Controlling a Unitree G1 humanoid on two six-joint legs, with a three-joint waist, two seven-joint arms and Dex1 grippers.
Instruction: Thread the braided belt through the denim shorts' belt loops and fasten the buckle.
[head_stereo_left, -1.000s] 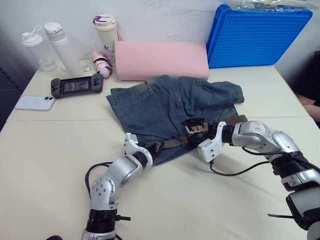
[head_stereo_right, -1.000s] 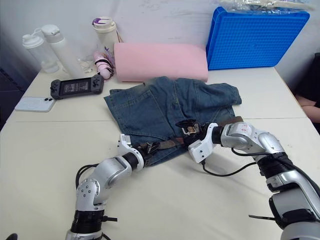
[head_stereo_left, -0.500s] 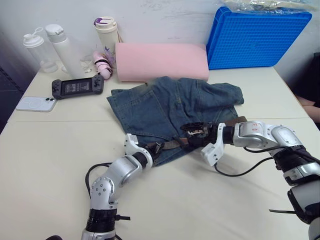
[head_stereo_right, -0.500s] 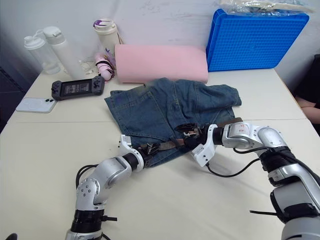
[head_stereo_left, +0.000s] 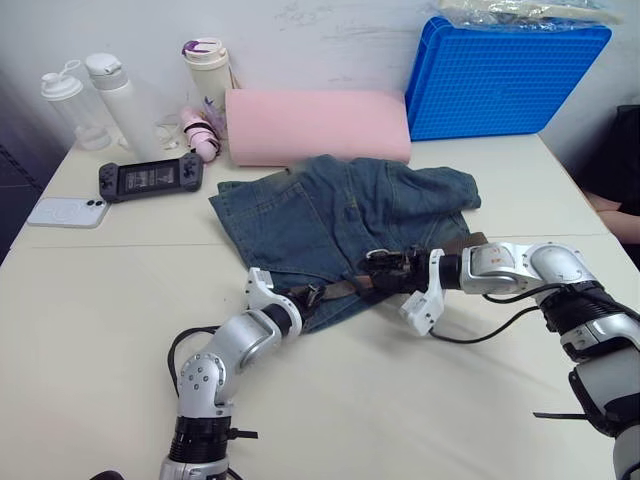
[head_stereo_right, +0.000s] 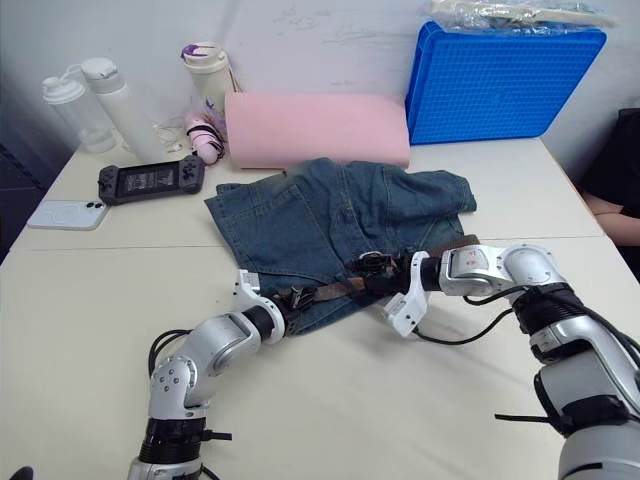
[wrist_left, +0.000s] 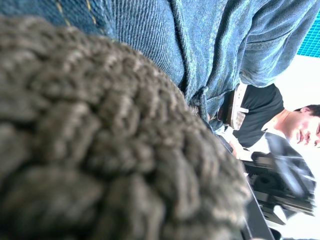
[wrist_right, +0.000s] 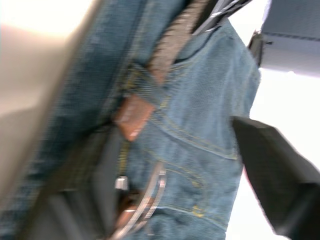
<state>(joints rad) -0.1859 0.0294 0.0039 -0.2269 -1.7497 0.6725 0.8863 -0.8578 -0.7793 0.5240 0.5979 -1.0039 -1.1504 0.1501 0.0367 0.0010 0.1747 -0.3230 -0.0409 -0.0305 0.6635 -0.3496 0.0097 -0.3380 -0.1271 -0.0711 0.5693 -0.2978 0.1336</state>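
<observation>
The denim shorts (head_stereo_left: 320, 215) lie flat mid-table, waistband toward me. The braided belt (head_stereo_left: 340, 288) runs along that waistband, its far part showing brown at the right (head_stereo_left: 470, 240). My left gripper (head_stereo_left: 308, 297) is at the belt's left end, shut on the strap, whose weave (wrist_left: 100, 150) looms right in front of the left wrist camera. My right gripper (head_stereo_left: 385, 272) sits at the buckle (head_stereo_left: 377, 262), open, one black finger (wrist_right: 280, 170) standing well off to the side of the silver buckle (wrist_right: 150, 197). A belt loop (wrist_right: 142, 85) wraps the strap just beyond.
A pink foam roll (head_stereo_left: 318, 122) and a blue crate (head_stereo_left: 500, 75) stand behind the shorts. Bottles (head_stereo_left: 120, 95), a game console (head_stereo_left: 150, 178) and a phone (head_stereo_left: 68, 211) are at the back left. A person (wrist_left: 280, 125) sits beyond the table's right side.
My right gripper has slid a little left and lower along the waistband at the buckle. The left gripper has kept its hold. The camera has shifted slightly.
</observation>
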